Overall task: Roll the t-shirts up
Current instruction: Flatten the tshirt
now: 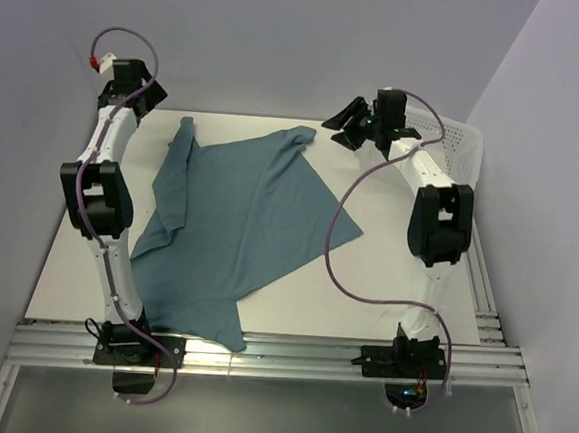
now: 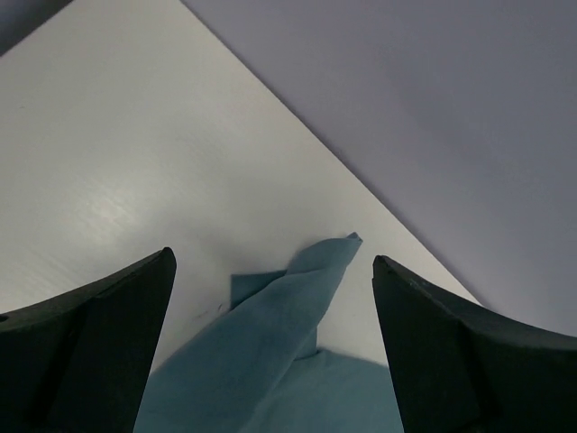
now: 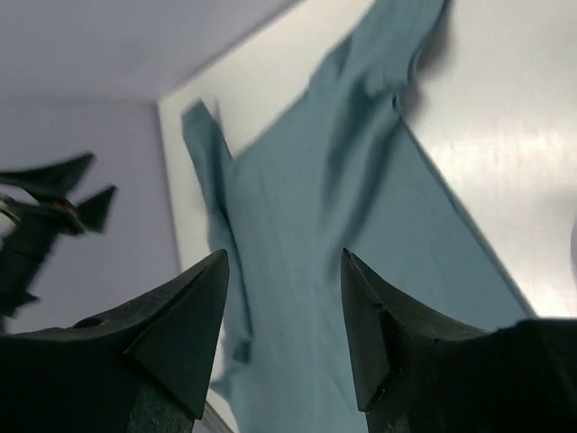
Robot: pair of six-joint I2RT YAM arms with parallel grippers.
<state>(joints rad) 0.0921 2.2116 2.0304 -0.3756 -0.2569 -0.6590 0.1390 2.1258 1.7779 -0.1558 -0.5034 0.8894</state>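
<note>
on the white table (image 1: pixel 404 286) the teal t-shirt (image 1: pixel 244 218) lies spread out flat, a little creased. the left gripper (image 2: pixel 270 262) hangs near its far left sleeve, jaws spread wide, holding nothing. the right gripper (image 3: pixel 284 262) hangs beside the far right corner, jaws partly apart, touching nothing.

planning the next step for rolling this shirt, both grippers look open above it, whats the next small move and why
Probably lower the left gripper to the t-shirt's far tip and close on it. The cloth lies unrolled on the table, one side doubled over. The left gripper and right gripper are open and empty, and that tip lies just ahead of the left one.
</note>
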